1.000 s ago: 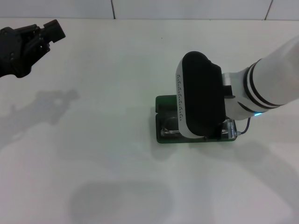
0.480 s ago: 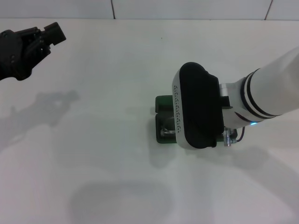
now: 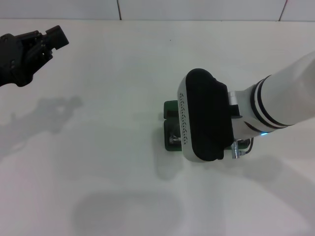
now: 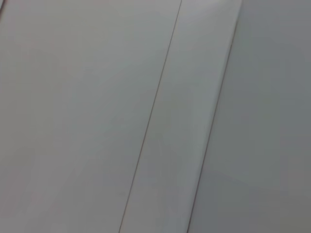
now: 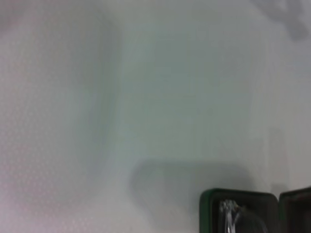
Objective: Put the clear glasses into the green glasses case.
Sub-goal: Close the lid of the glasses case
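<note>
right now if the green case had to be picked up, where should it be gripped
Probably across the narrow width of the green glasses case base, from above. It lies open and flat on the table with the clear glasses inside, so avoid its lid. The right gripper's arm hides most of it.

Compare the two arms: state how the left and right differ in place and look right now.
The left gripper hangs black over bare table at the far left; the right arm is white and hangs directly over the green glasses case, hiding most of it. The left has nothing beneath it. Both are off the table.

A plain white table (image 3: 113,162) fills the head view. Along the 12 o'clock edge runs a white tiled wall (image 3: 197,9), its dark seams near 11 and 1 o'clock.
</note>
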Controlling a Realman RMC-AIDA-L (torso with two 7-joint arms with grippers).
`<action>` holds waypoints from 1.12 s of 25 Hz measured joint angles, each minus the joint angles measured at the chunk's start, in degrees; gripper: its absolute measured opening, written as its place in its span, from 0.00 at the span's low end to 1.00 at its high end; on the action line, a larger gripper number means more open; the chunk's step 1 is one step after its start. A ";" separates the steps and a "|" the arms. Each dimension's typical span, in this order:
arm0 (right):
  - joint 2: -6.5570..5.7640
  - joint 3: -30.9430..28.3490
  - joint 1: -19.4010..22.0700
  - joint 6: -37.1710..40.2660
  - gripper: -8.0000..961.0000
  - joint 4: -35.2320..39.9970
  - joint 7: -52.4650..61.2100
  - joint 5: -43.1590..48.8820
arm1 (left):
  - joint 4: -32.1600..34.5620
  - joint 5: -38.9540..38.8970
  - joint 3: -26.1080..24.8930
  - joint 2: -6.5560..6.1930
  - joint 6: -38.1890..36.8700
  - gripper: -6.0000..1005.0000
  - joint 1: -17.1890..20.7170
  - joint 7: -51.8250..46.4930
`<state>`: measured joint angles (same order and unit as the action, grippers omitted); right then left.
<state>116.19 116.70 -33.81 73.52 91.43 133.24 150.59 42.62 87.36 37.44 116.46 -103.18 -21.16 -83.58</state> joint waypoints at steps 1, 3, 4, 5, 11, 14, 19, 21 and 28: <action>0.00 -0.15 0.00 -0.01 0.14 0.00 -0.01 -0.47 | 0.00 0.00 0.00 0.00 0.00 0.10 0.00 0.00; -0.01 -0.74 -0.03 -0.03 0.14 -0.16 -0.26 -2.12 | 0.00 0.00 0.00 0.00 0.00 0.10 -0.01 0.00; -0.03 -0.99 -0.03 -0.03 0.14 -0.26 -0.41 -2.63 | 0.00 0.00 0.00 0.00 0.00 0.10 -0.02 0.00; -0.06 -1.38 -0.02 -0.03 0.14 -0.44 -0.79 -3.27 | 0.00 0.00 0.00 0.00 0.00 0.10 -0.02 0.00; 0.00 -2.04 0.10 -0.08 0.14 -1.85 -1.81 -4.51 | 0.00 0.00 0.00 0.07 0.00 0.10 -0.03 0.00; 0.00 -2.09 0.23 -0.77 0.13 -2.51 -2.01 -4.55 | 0.00 0.00 0.00 0.13 -0.01 0.10 0.01 0.00; -0.16 -4.72 3.73 -1.49 0.13 1.78 -2.25 -5.07 | 0.00 0.00 0.14 0.23 -0.33 0.10 0.42 0.00; -0.31 -6.49 5.92 -1.35 0.13 4.76 -2.88 -6.20 | 0.00 0.00 0.24 0.26 -0.38 0.10 0.48 -0.01; -0.44 -13.48 14.49 -0.94 0.13 11.85 -8.48 -15.28 | 0.11 -0.25 0.25 0.24 -2.30 0.10 0.76 -0.35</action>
<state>115.75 103.21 -19.32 72.58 103.28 124.76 135.30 42.74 87.11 37.69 116.70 -105.48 -20.40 -83.93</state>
